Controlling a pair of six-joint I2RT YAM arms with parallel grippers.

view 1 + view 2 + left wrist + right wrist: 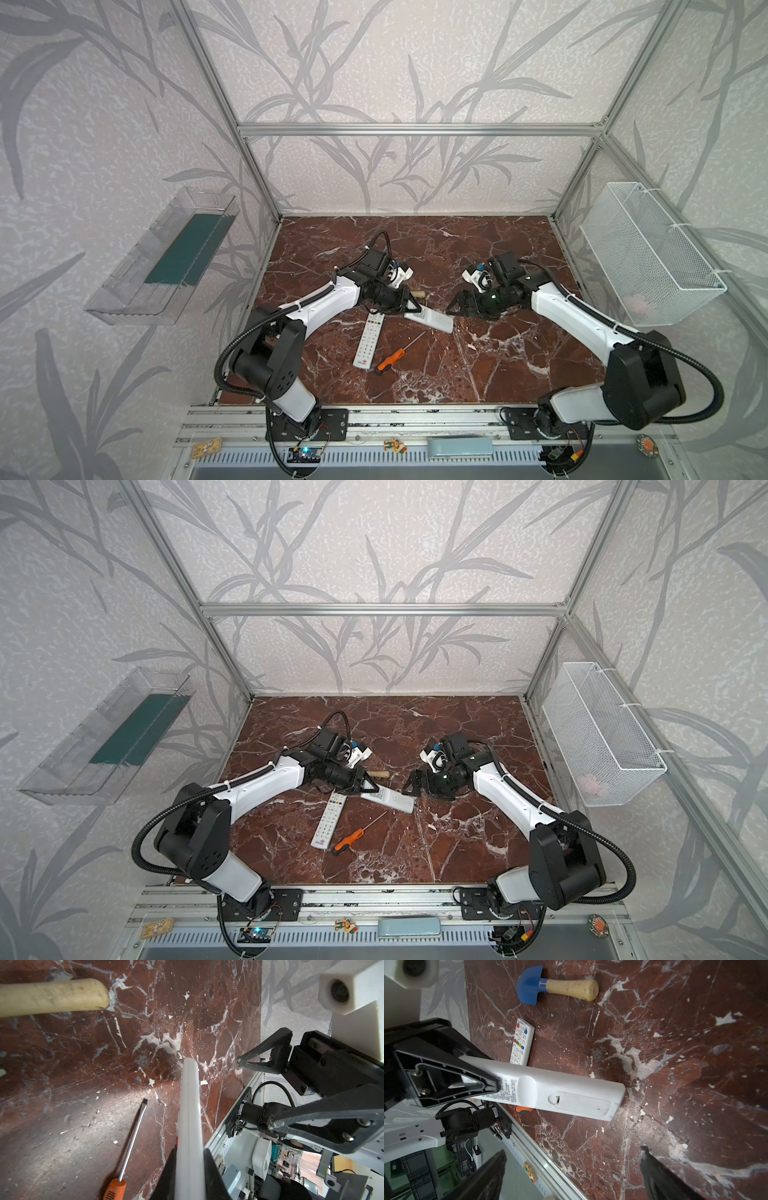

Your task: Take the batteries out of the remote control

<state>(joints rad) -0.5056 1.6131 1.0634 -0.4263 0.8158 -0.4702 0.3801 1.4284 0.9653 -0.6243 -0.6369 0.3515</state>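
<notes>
Remote (550,1091) in left end effector (190,1154)

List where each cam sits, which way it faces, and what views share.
Both top views: high at the front, looking down on the table; both arms show.
Left wrist: behind the left gripper, looking along the white remote it clamps; right gripper opposite.
Right wrist: behind the open right gripper, facing that remote's closed battery cover; left gripper shows.
Shared: both wrist views catch white remote, screwdriver.
</notes>
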